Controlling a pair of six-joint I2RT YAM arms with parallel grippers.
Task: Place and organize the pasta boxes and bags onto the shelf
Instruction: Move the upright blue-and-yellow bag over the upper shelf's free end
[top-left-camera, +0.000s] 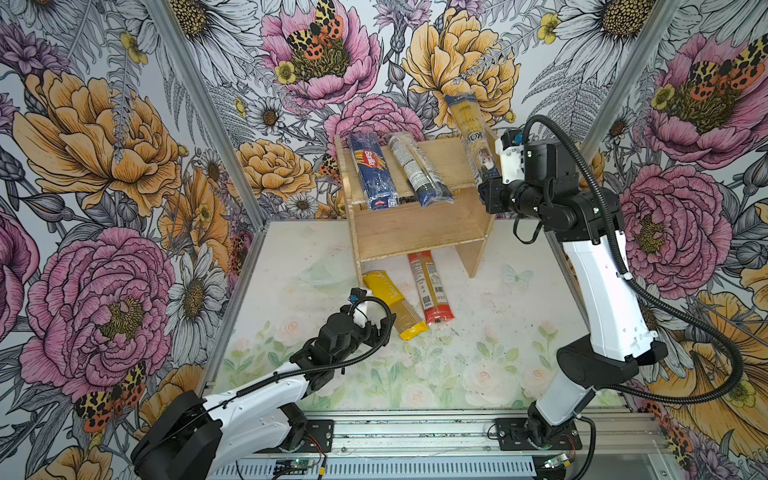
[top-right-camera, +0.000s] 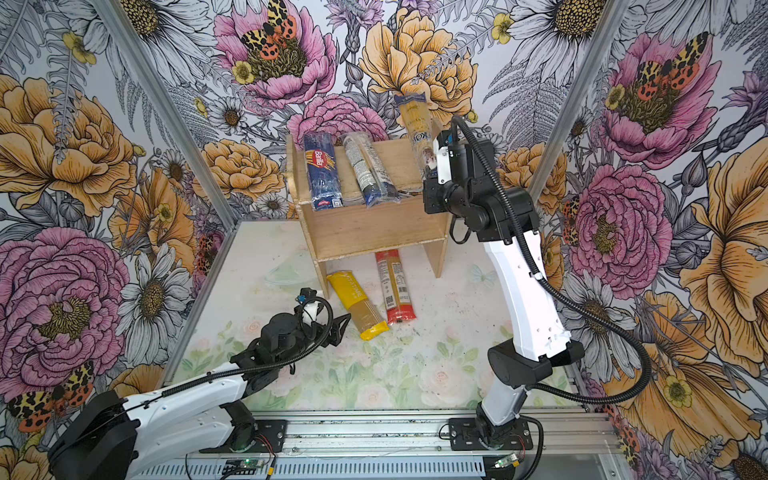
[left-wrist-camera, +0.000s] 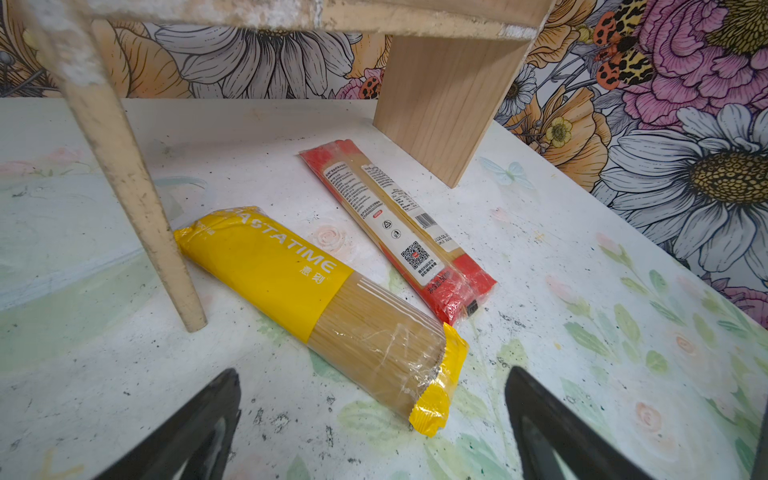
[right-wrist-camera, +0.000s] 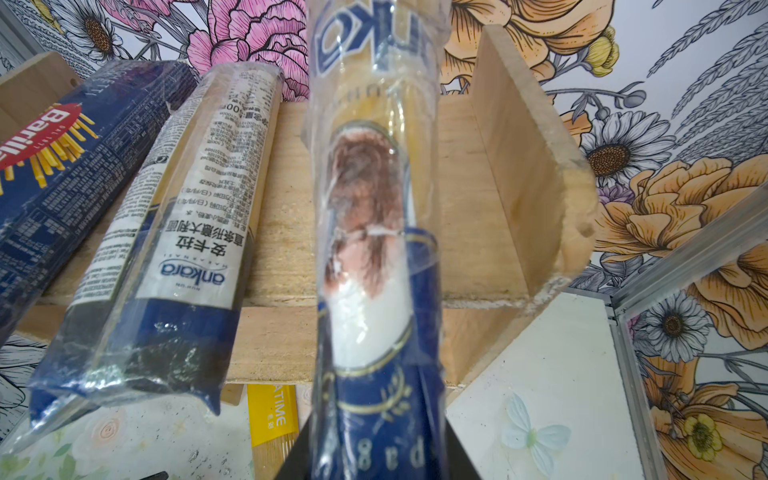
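Note:
The wooden shelf stands at the back. On its top board lie the dark blue Barilla pack and the clear pack with a white label. My right gripper is shut on the blue end of the yellow-and-blue pack, which slopes up above the shelf's right side. The yellow-ended pack and the red-ended pack lie on the table in front of the shelf. Just short of the yellow pack's near end, my left gripper stands open and touches nothing.
The shelf's left side panel stands right beside the yellow pack's far end, and the right panel is near the red pack. Flowered walls close in the table on three sides. An aluminium rail runs along the front.

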